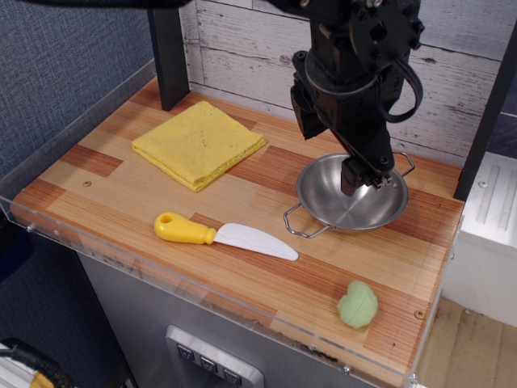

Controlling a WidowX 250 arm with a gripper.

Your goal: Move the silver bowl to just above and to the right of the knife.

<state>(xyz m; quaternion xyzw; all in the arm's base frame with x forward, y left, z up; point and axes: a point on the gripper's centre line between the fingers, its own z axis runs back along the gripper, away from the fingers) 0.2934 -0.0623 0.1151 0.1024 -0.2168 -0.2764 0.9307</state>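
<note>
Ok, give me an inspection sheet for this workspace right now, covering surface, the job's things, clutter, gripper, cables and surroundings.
Surface: striped wooden tabletop with a clear plastic edge guard.
Job's things: shiny round stainless-steel bowl with wire loop handles, upright on the table, up and right of the toy knife with yellow handle and white blade, which lies flat near the front edge.
Clutter: folded yellow cloth at back left; fuzzy pale green ball at front right.
Gripper: black gripper above the bowl's rear rim, holding nothing; open.
Cables: black cable looped on the arm.
Surroundings: whitewashed plank wall, dark post, blue wall.
</note>
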